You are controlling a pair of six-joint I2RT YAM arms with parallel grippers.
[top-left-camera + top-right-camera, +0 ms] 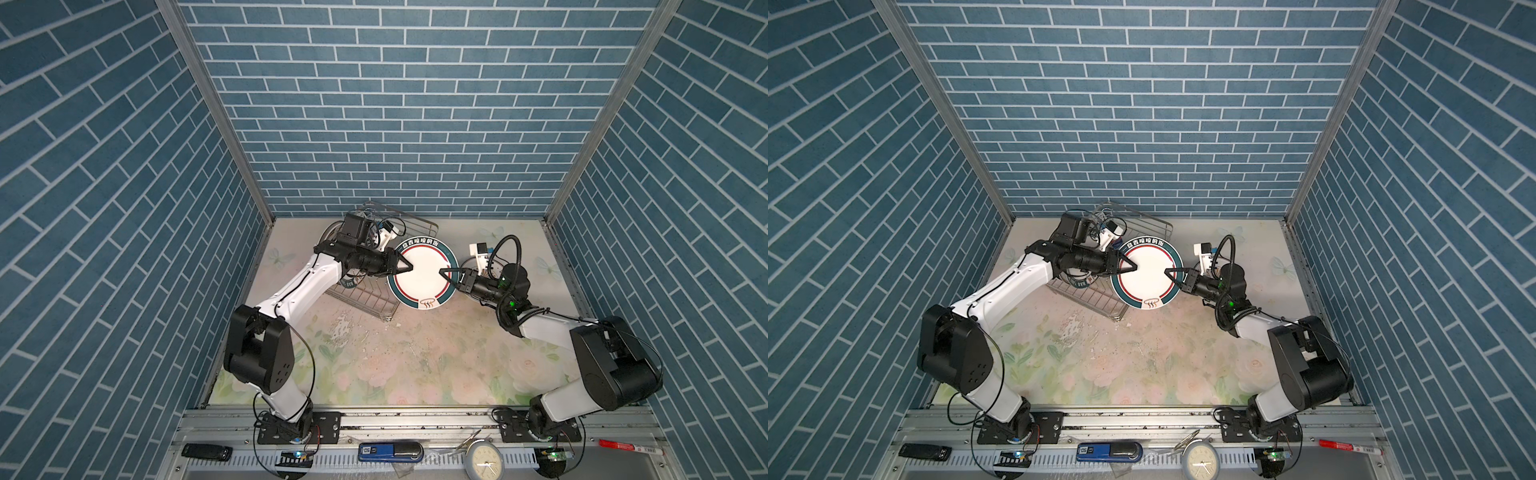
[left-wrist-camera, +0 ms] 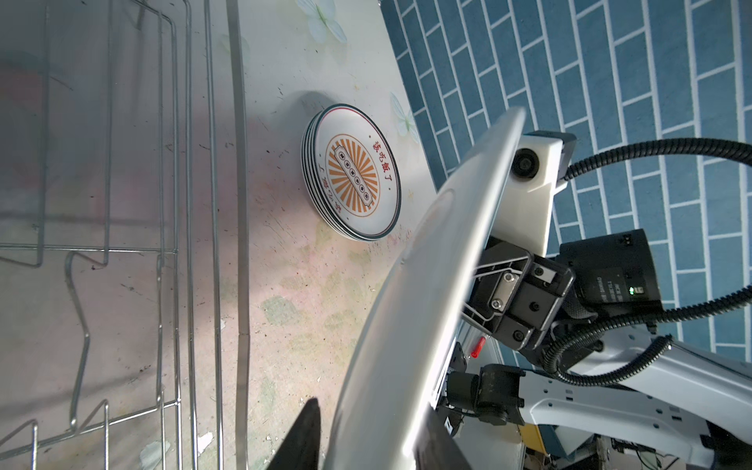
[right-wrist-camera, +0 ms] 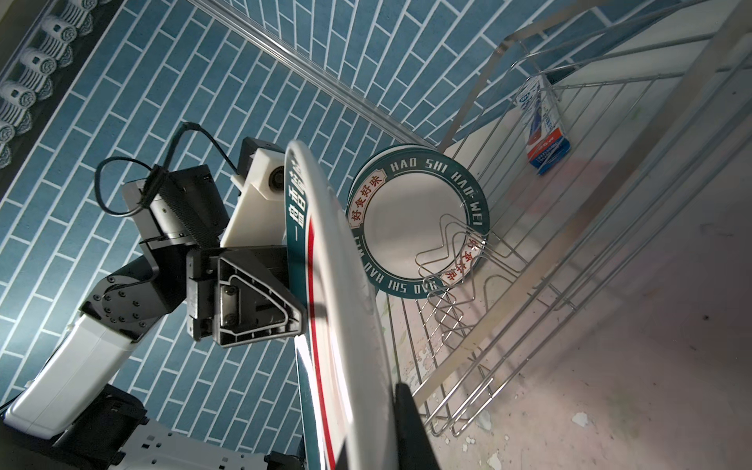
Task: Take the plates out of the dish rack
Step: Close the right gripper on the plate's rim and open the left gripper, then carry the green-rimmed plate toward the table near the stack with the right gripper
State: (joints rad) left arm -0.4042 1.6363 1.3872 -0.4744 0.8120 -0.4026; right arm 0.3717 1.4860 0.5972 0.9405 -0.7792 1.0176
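Black-fingered, the right gripper (image 1: 444, 273) is clamped on the rim of a round white plate with a dark teal lettered border and thin red ring (image 1: 422, 276), held face-up off the floral tabletop (image 1: 395, 353). The left gripper (image 1: 405, 267) straddles the opposite rim; whether its fingers press on it I cannot tell. In both top views the plate overlaps the right side of the silver wire dish rack (image 1: 363, 296), where a teal-rimmed plate (image 3: 407, 211) stands in the dividers. A stack of orange-sunburst plates (image 2: 352, 179) lies on the table nearby.
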